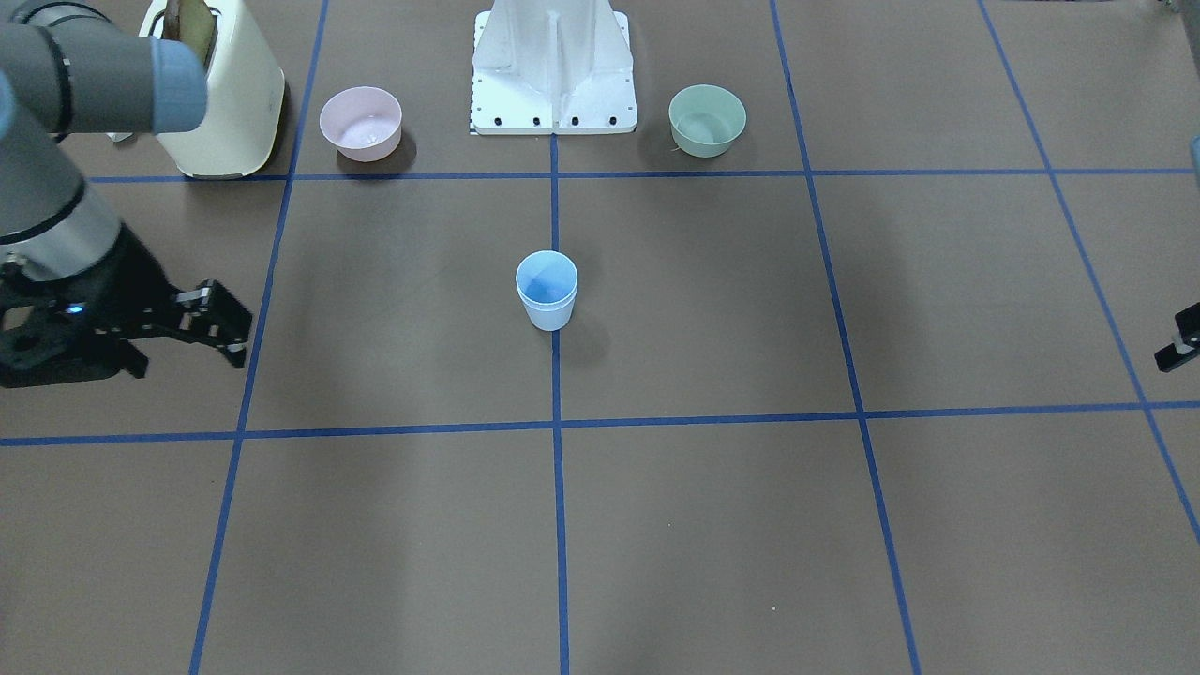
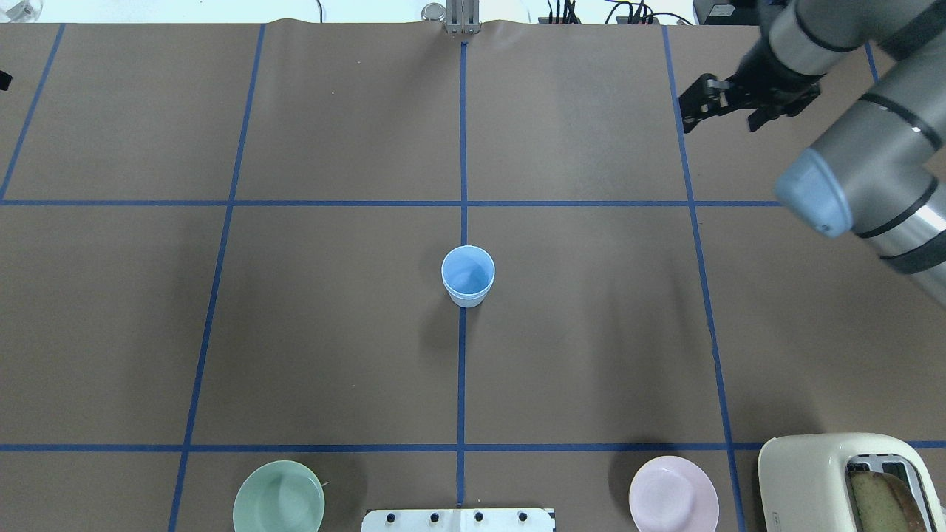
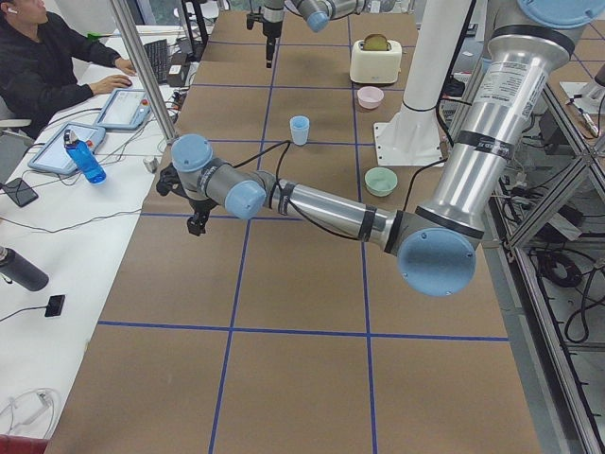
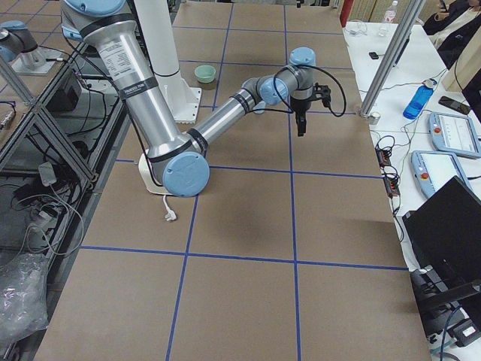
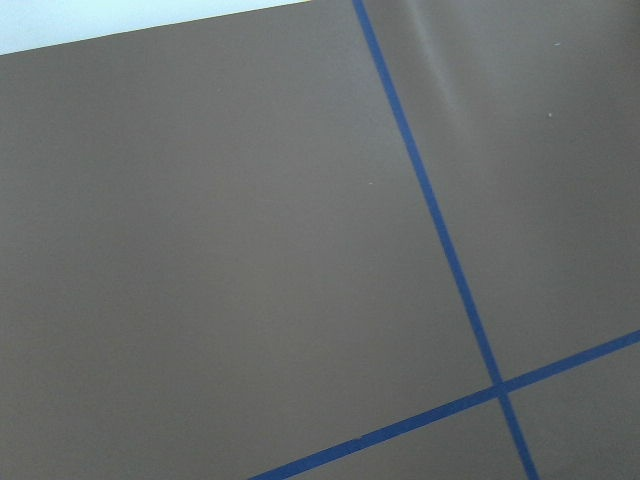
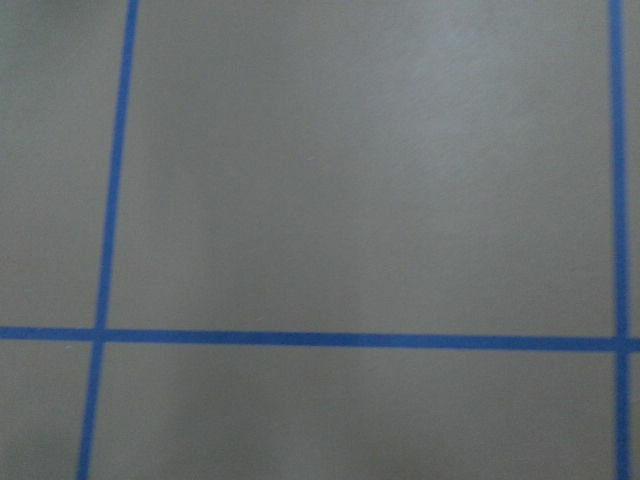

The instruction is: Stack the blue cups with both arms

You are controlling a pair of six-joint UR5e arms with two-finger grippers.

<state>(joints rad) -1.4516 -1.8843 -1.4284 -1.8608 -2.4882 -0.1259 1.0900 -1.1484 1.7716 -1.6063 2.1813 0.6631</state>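
The blue cups [image 1: 547, 292] stand upright at the table's middle, on the centre tape line, one nested inside the other; two rims show. They also show in the overhead view [image 2: 468, 275] and the exterior left view [image 3: 300, 130]. My right gripper [image 1: 183, 352] is open and empty, far to the cups' side; in the overhead view [image 2: 724, 122] it hangs over the far right square. My left gripper [image 1: 1191, 342] is only partly in view at the frame's edge, far from the cups; in the exterior left view [image 3: 181, 203] its fingers stand apart with nothing between them.
A pink bowl [image 2: 673, 503] and a mint-green bowl [image 2: 278, 505] sit either side of the white base pedestal [image 2: 458, 519]. A cream toaster [image 2: 842, 484] with a slice in it stands at the robot's right. Both wrist views show only brown table and blue tape, but for a white strip beyond the table's edge in the left one.
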